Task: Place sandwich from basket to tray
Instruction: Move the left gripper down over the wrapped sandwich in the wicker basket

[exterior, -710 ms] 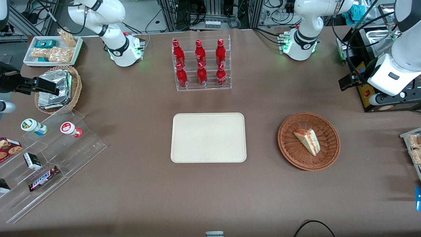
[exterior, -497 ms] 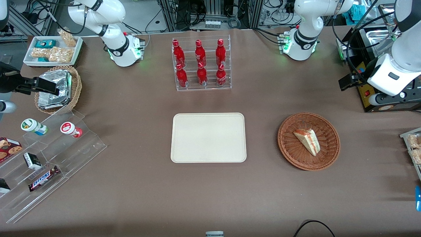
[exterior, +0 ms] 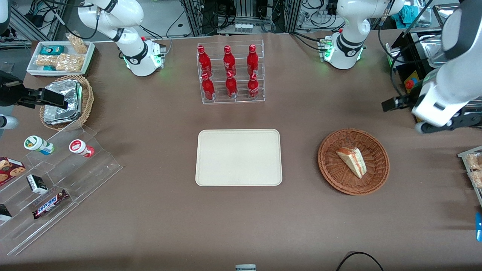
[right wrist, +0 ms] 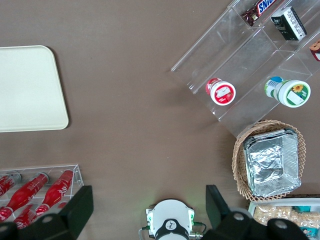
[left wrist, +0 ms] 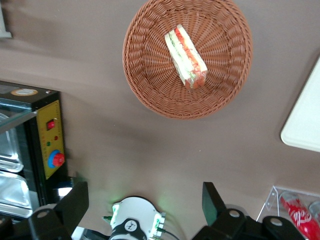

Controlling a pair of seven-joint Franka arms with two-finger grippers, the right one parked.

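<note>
Well apart from the sandwich [left wrist: 185,56] in its basket [left wrist: 145,80], the gripper [left wrist: 145,200] hovers, jaws spread wide.

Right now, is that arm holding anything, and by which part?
Nothing. The gripper hangs open, nearer to the front camera than the basket, where the sandwich lies untouched.

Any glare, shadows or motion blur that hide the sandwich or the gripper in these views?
Front view: even light, sandwich sharp in the basket; the arm casts only faint shadows. Left wrist view: sandwich crisp, gripper open and dark against the table, no glare. Right wrist view: tray slightly washed out.
</note>
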